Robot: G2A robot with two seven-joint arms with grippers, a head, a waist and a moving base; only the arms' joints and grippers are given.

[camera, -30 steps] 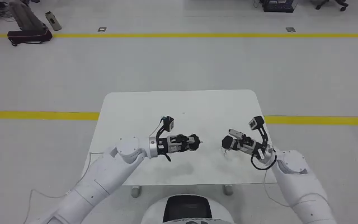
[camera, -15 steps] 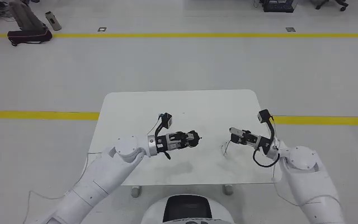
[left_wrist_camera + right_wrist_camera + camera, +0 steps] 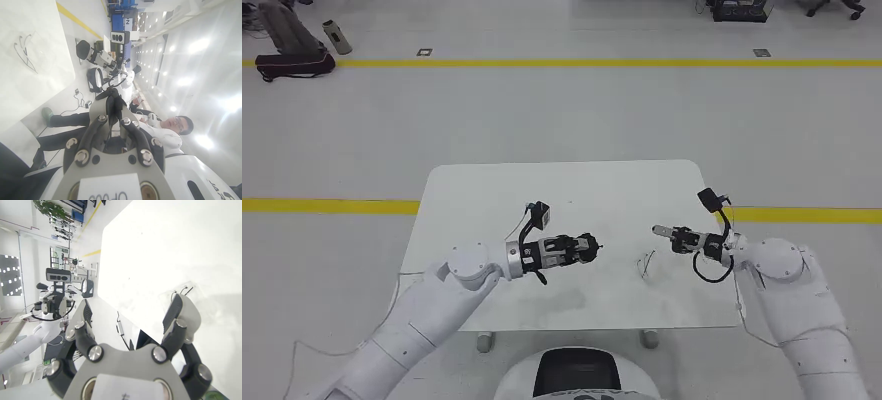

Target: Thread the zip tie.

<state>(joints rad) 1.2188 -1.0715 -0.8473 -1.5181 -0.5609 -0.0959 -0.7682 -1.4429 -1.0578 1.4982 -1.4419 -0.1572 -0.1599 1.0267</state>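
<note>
My left gripper (image 3: 592, 247) hovers over the middle of the white table (image 3: 542, 190). It is shut on a black zip tie (image 3: 113, 100), and a thin tip pokes out toward the right arm. Several loose black zip ties (image 3: 645, 264) lie in a clear bag on the table between the two arms; they also appear as the loose ties (image 3: 24, 55) and the bagged ties (image 3: 186, 290). My right gripper (image 3: 660, 231) is open and holds nothing, just right of and above those ties. Its two fingers stand wide apart in the right wrist view (image 3: 132, 300).
The table's right edge (image 3: 712, 215) runs close behind the right wrist. The far half of the tabletop is bare white surface. Yellow floor lines (image 3: 332, 206) pass behind the table.
My right gripper has pulled back to the right and away from the loose ties, turning at the wrist. The left gripper has shifted slightly farther from me, still shut.
</note>
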